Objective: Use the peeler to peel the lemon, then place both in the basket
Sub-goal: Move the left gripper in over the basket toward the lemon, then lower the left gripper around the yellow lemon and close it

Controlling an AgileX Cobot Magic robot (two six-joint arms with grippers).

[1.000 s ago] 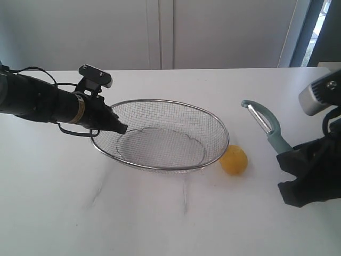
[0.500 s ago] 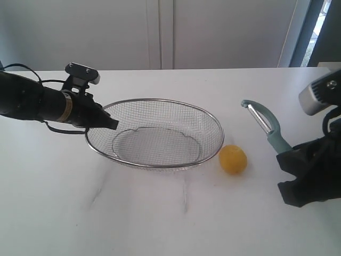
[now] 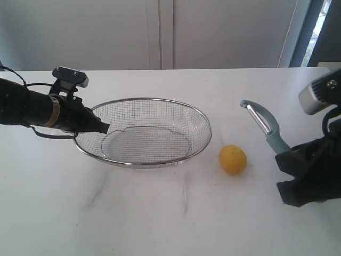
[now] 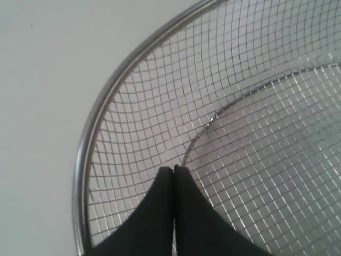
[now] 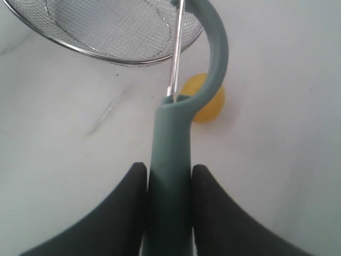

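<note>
Pinching basket [image 3: 149,141] L claw [image 4: 174,169], peeler [image 5: 169,133] R claw [image 5: 169,169]

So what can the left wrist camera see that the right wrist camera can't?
Only the left wrist view shows the left gripper, its jaws shut, right up against the wire mesh. Only the right wrist view shows the right gripper, its jaws clamped on the peeler handle, and the lemon lying just past the blade. Both views show the basket and the white table.
</note>
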